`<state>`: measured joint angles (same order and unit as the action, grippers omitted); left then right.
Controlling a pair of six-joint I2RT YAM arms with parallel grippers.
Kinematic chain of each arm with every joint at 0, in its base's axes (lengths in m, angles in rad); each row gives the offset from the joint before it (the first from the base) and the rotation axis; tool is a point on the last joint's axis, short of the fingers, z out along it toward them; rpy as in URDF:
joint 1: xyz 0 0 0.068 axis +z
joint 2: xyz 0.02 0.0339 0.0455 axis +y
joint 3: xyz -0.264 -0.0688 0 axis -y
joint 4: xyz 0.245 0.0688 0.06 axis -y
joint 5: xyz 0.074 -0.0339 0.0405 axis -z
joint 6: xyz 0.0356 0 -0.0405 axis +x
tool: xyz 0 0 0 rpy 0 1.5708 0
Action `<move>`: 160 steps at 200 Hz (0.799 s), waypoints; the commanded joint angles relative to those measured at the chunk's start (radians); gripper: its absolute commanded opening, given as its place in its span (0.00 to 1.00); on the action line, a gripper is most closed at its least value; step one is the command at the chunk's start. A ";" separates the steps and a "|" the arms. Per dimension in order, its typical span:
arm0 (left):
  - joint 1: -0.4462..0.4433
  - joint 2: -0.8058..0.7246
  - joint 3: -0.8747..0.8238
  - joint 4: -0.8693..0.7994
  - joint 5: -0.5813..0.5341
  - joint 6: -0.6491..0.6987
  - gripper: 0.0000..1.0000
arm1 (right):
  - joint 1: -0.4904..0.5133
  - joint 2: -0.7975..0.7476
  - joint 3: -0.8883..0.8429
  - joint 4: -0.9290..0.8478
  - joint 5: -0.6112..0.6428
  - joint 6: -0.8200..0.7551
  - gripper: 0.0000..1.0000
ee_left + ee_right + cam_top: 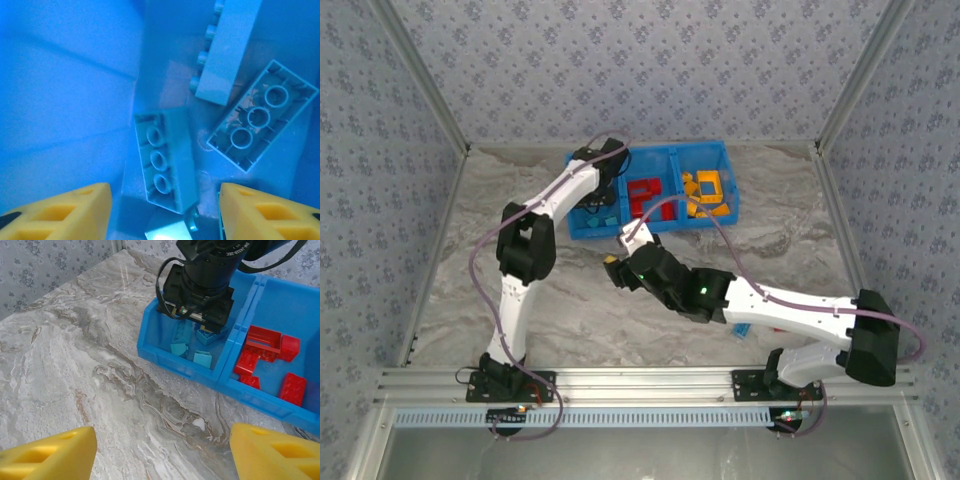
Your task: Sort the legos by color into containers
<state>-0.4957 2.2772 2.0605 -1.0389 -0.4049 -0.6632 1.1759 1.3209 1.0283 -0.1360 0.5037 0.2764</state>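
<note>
Legos (262,342) mostly fill the bin (720,147), yet what looks like one blue piece (740,328) lies on the table (570,310) under the right forearm, behind the spread, empty right gripper (162,440) and far from the left gripper (164,205), which hangs open over the left compartment's blue bricks (162,160).

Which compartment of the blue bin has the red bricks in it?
The middle compartment holds the red bricks; the left compartment has blue bricks, the right compartment yellow-orange bricks.
</note>
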 commanded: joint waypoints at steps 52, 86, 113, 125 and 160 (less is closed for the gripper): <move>-0.165 -0.398 -0.241 0.112 0.087 0.044 0.62 | -0.021 -0.214 -0.018 -0.287 0.155 0.205 0.72; -0.348 -0.505 -0.437 0.309 0.287 0.108 0.62 | -0.037 -0.386 0.043 -0.722 0.272 0.500 0.62; -0.508 -0.470 -0.467 0.437 0.391 0.114 0.62 | -0.042 -0.513 0.118 -1.045 0.309 0.687 0.57; -0.583 -0.423 -0.438 0.455 0.405 0.132 0.61 | -0.045 -0.559 0.155 -1.187 0.316 0.759 0.58; -0.750 -0.257 -0.327 0.434 0.372 0.165 0.62 | -0.048 -0.658 0.255 -1.357 0.291 0.820 0.66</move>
<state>-1.1652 1.9301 1.6402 -0.6250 -0.0494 -0.5396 1.1324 0.7078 1.2270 -1.2251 0.7704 0.9524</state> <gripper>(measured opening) 0.614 0.620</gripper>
